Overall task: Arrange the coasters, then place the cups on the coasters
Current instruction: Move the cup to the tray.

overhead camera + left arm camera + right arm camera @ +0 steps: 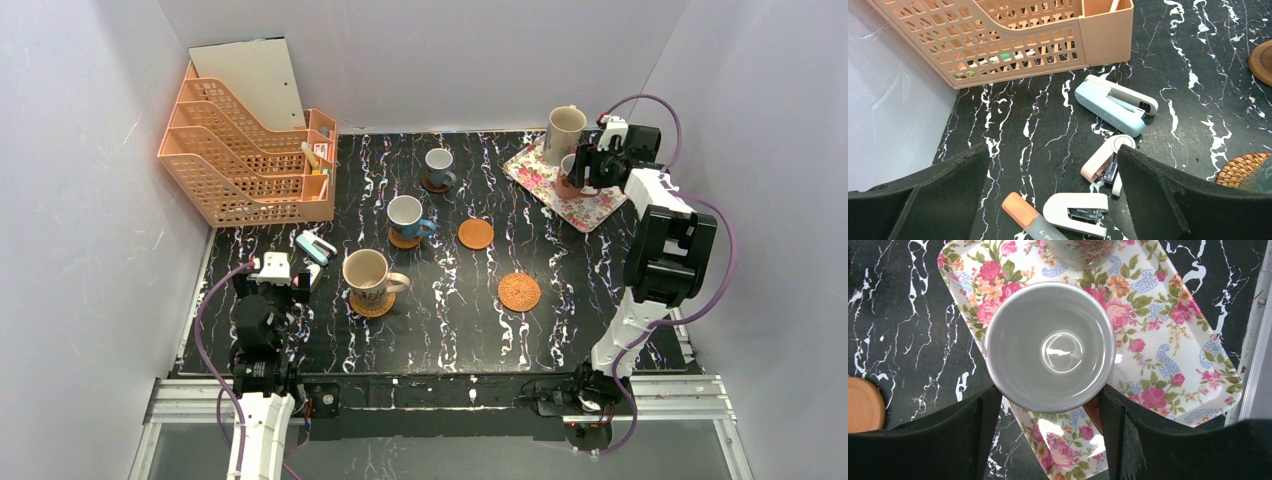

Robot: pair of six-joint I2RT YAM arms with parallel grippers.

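A black, white-veined worktop (450, 335) is enclosed by pale walls. From above, five coasters are counted. Three are partly covered: the dark coaster (430, 186) by a blue cup (438, 163), the wood coaster (400, 241) by a second blue cup (406, 215), and the wicker coaster (375, 305) by a beige cup (366, 273). A bare wood coaster (476, 234) and a bare wicker coaster (519, 292) lie apart. Of five cups, a second beige cup (563, 132) stands on the floral tray (585, 212). The small cup (567, 178) is mostly hidden under the right claw (583, 168).

In the left wrist view, the left claw (1053, 150) is held apart above three staplers (1115, 106). Two coaster rims are cropped at the right.

In the right wrist view, the fingers are spread beside the small cup's near side, and contact cannot be made out.
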